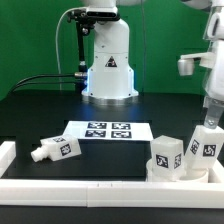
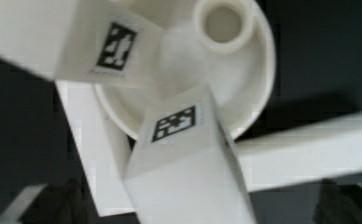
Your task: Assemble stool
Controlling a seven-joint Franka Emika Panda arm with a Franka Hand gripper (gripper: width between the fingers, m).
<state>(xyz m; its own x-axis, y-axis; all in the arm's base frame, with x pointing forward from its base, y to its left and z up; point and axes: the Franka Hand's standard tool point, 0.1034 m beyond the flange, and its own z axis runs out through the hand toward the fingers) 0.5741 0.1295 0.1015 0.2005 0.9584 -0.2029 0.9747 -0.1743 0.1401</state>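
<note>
Above seat (image 2: 222,60), claw (image 1: 212,112) wide open

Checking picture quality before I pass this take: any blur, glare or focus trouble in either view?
Exterior view: evenly lit, black table and green backdrop; white legs near blown out, tags readable; gripper cropped at the exterior view's right edge. Wrist view: very close, soft focus on seat and leg; tags smeared.

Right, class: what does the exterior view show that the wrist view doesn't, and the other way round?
Exterior only: the robot base, the marker board and a loose leg lying at the exterior view's left. Wrist only: the hole in the seat, seen close up. Both: the seat and a tagged leg against it.
</note>
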